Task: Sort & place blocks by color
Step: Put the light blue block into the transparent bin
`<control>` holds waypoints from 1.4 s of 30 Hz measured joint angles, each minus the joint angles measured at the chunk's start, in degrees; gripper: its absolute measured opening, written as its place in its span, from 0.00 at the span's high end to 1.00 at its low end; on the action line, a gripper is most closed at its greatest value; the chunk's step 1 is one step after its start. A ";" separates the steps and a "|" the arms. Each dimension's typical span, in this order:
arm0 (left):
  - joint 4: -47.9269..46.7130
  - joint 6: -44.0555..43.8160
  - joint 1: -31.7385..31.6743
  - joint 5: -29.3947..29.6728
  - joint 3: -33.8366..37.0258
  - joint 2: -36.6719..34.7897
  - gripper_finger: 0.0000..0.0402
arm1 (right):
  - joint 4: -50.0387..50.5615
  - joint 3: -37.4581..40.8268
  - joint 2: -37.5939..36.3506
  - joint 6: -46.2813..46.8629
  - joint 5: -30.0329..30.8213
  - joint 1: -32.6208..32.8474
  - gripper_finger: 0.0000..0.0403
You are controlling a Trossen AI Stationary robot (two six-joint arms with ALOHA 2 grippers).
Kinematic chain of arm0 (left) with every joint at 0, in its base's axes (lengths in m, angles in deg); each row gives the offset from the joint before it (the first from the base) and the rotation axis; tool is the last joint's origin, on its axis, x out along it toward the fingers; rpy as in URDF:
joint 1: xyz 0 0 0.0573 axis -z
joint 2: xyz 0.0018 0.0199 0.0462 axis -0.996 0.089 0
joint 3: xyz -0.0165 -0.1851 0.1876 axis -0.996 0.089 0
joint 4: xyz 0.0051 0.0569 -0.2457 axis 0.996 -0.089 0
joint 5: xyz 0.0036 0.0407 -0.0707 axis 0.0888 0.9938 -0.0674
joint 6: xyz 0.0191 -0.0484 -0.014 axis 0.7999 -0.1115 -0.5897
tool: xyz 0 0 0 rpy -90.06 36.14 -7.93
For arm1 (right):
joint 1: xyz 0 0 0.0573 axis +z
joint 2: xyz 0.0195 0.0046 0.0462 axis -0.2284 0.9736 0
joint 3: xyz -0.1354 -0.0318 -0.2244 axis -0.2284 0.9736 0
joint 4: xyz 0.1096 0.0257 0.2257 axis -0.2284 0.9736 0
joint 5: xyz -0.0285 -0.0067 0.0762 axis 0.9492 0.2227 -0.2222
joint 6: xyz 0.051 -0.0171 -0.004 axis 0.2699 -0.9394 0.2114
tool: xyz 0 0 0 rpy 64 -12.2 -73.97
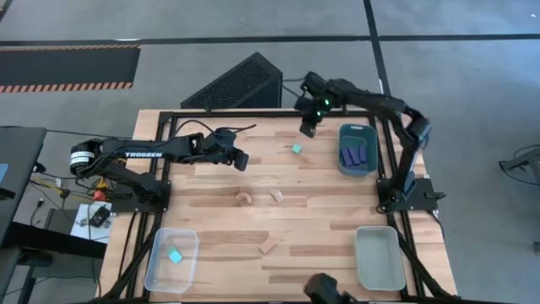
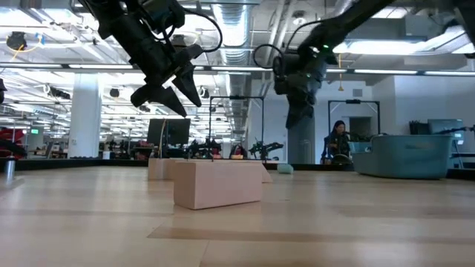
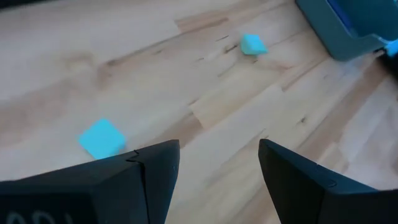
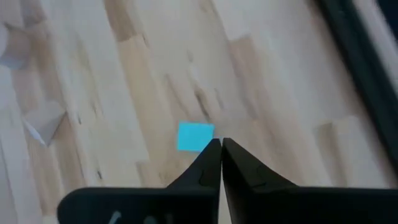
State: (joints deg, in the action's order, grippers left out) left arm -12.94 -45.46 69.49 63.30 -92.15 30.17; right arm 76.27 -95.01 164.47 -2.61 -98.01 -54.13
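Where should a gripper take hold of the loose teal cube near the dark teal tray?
Probably from straight above, fingers on two opposite flat side faces of the teal cube. It sits flat on the table, with open wood all round it. The right gripper is shut, hovering nearby.

My left gripper hangs above the table, fingers spread; my right gripper hangs pinched closed

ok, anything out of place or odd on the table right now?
Nothing damaged or spilled. The grey tray holds nothing, while three wood pieces and two teal cubes lie loose on the table. The right gripper hangs shut above one of those cubes; the left gripper is open.
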 joint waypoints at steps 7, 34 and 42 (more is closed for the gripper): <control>0.38 10.77 -0.52 5.98 0.00 0.83 0.49 | -24.36 17.43 -5.24 4.67 1.18 3.35 0.81; 10.21 19.16 -4.31 -1.61 -0.22 12.65 0.49 | -26.17 20.21 4.52 5.21 12.92 8.74 0.32; 9.61 20.50 -5.09 -1.64 -3.37 12.28 0.49 | -26.40 20.23 4.46 5.14 12.38 8.91 0.55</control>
State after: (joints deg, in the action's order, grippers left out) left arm -3.33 -24.96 64.40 61.67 -95.52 42.45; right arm 49.87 -74.79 168.94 2.54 -85.64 -45.22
